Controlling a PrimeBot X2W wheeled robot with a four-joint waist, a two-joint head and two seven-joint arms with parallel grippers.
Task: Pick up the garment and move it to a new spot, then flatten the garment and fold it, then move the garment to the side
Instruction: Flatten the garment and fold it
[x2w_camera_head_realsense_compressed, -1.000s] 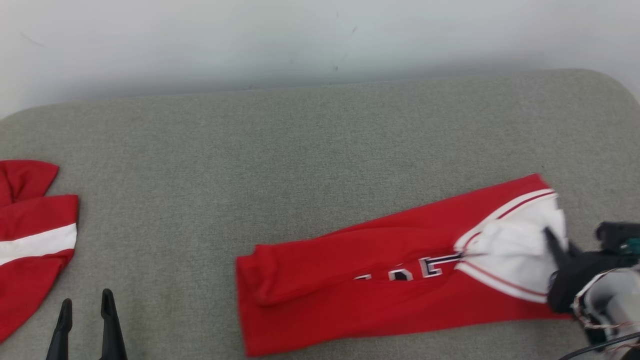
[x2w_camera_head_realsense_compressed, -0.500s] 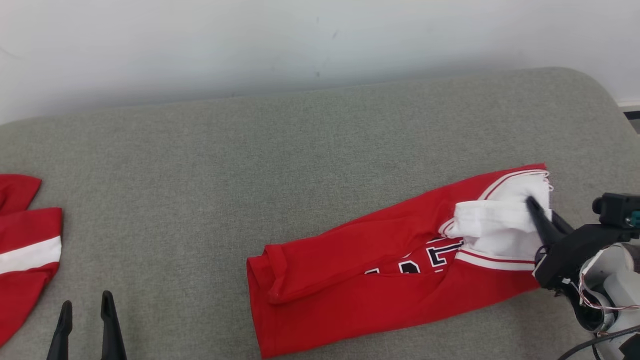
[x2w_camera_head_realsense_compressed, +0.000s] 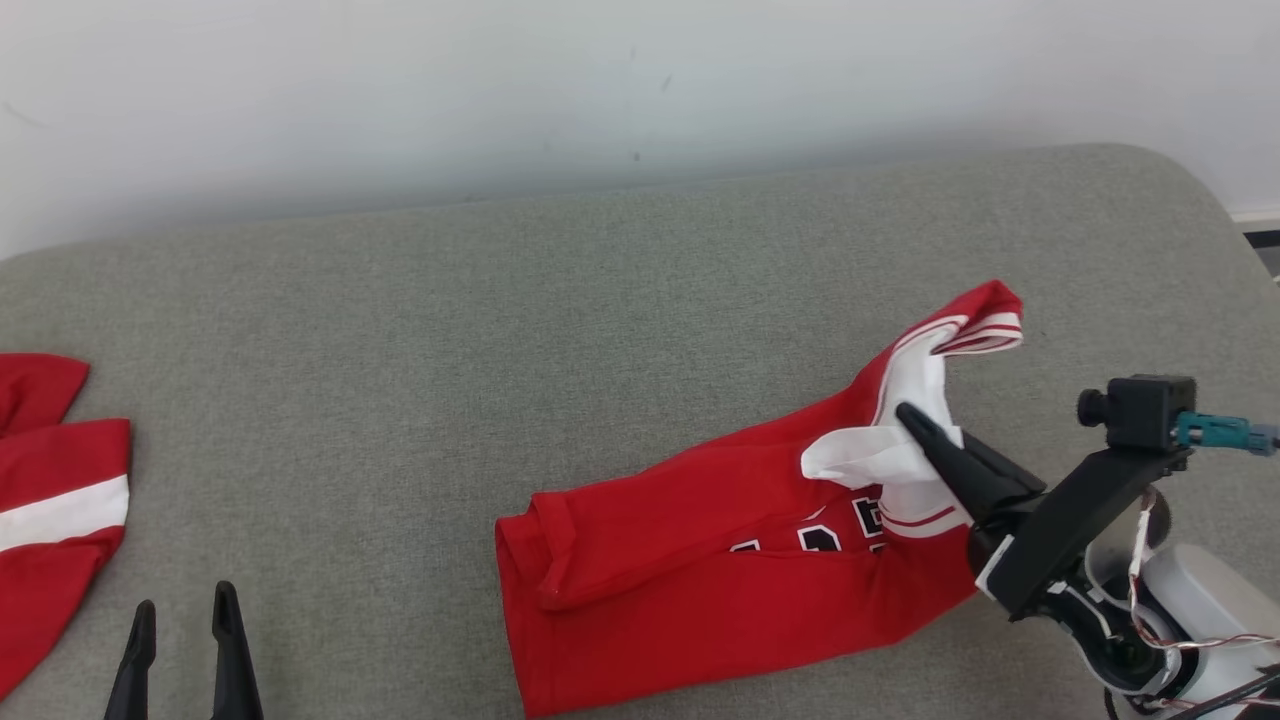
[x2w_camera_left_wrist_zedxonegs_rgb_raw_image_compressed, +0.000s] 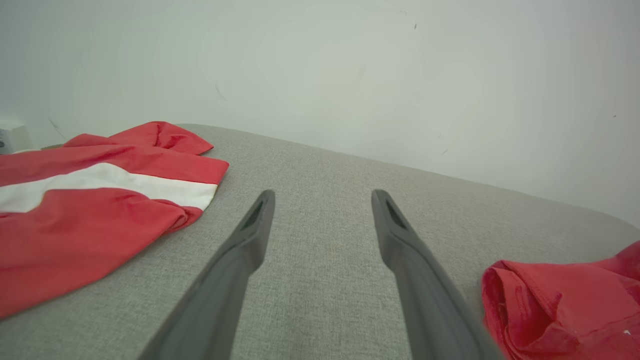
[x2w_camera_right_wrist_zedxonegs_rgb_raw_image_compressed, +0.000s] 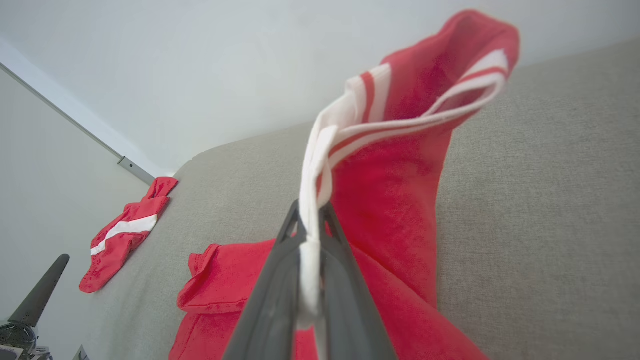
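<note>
Plain indoor room; its kind is unclear.
A grey fabric-covered surface with rounded corners sits against a bare, scuffed white wall on the far side.

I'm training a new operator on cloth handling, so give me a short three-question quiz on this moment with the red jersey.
1. True or false: the left gripper, two long dark fingers, stands open and apart from the red basketball jersey.
2. What does the shut right gripper pinch? A black lettering; B white fabric of the jersey; C its folded red end.
3. Fill in: at the far left of the grey fabric surface lies another red garment with a ___ stripe.
Key: 1 true; 2 B; 3 white.
</note>
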